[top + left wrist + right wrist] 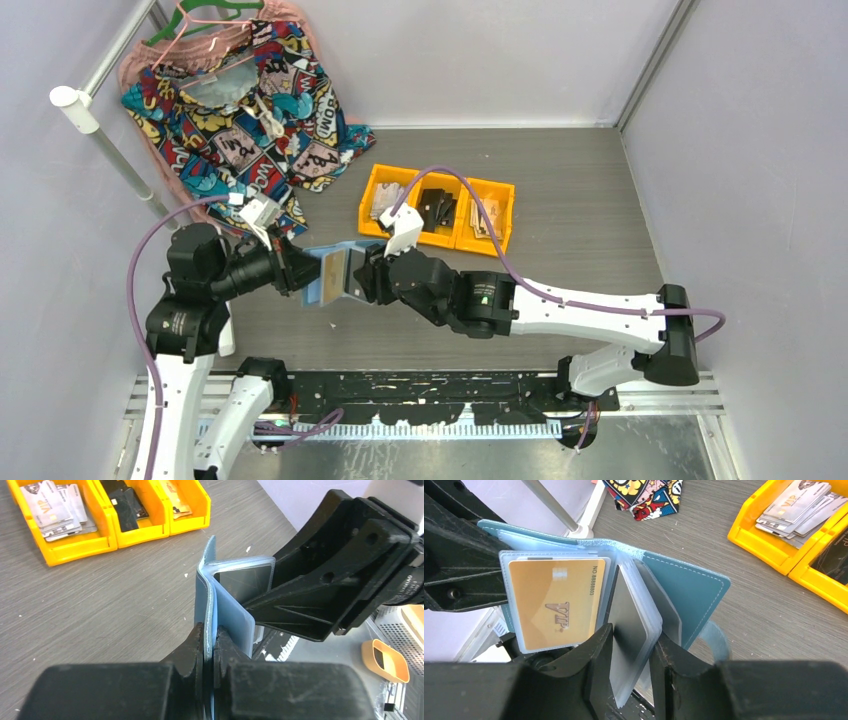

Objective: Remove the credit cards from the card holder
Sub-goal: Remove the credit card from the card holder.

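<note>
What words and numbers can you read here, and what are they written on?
"VIP": on the gold card in the card holder.
"NO 8888803": along that gold card's edge; how many 8s there are is unsure.
"VIP": on a grey card in the yellow bin.
Comic cloth: it has lettering, but only partly readable.
Other cards in the bins: print too small to read.

I see three yellow bins [80, 547] side by side on the grey tabletop [580, 200]. A comic-print garment [240, 120] hangs at the far left corner.
</note>
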You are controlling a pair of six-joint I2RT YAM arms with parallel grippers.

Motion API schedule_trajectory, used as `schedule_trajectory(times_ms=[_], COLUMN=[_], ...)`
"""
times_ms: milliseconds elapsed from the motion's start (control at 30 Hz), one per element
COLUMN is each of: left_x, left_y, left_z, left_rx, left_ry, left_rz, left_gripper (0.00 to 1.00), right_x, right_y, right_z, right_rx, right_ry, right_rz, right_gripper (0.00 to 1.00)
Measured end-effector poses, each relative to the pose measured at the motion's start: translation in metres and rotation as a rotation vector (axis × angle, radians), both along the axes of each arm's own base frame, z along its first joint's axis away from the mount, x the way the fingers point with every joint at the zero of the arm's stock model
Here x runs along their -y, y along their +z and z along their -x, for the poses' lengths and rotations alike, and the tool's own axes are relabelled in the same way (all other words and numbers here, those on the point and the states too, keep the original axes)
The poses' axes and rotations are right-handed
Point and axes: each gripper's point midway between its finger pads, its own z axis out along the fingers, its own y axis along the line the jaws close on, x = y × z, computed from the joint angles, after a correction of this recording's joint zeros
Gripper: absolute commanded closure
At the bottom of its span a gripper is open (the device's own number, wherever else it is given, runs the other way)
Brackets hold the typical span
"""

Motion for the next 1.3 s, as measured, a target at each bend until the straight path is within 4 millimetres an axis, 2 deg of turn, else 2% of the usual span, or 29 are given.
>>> schedule_trajectory(times_ms=[33, 133, 200, 233, 267, 500, 633, 800, 1067, 1167, 1300], left_x=[0.001, 0.004, 0.008, 0.012, 0.013, 0.023, 0.028, 0.030, 0.031, 0.032, 0.032], left_y=[0.001, 0.004, 0.009, 0.015, 0.015, 0.020, 0.015, 0.005, 0.013, 0.007, -0.003], left_z=[0.001, 0.005, 0.009, 0.016, 0.016, 0.028, 0.031, 0.035, 0.045, 0.044, 0.041], left_rx=[0.002, 0.007, 0.009, 0.018, 0.018, -0.052, -0.115, -0.186, -0.169, -0.169, -0.207], left_ry=[-0.007, -0.031, -0.062, -0.104, -0.105, -0.179, -0.210, -0.221, -0.249, -0.248, -0.239], left_rz=[0.004, 0.019, 0.041, 0.068, 0.069, 0.158, 0.209, 0.241, 0.266, 0.269, 0.278], left_gripper=[0.97, 0.66, 0.53, 0.36, 0.33, 0.26, 0.22, 0.19, 0.17, 0.18, 0.20], right_x=[0.000, 0.000, 0.003, 0.008, 0.008, 0.014, 0.018, 0.013, 0.018, 0.013, 0.008], right_y=[0.000, 0.002, 0.005, 0.004, 0.004, 0.022, 0.031, 0.043, 0.055, 0.065, 0.067], right_z=[0.000, 0.004, 0.008, 0.014, 0.014, 0.023, 0.024, 0.018, 0.013, 0.008, 0.013], right_rx=[-0.001, -0.012, -0.020, -0.043, -0.043, -0.048, -0.043, -0.008, 0.059, 0.104, 0.155], right_ry=[0.000, 0.014, 0.037, 0.067, 0.067, 0.117, 0.121, 0.084, 0.001, -0.066, -0.093], right_rz=[-0.002, -0.035, -0.071, -0.098, -0.098, -0.147, -0.150, -0.080, 0.019, 0.073, 0.137], right_gripper=[0.69, 0.85, 0.94, 0.99, 0.99, 0.99, 0.99, 0.99, 0.99, 0.99, 0.99])
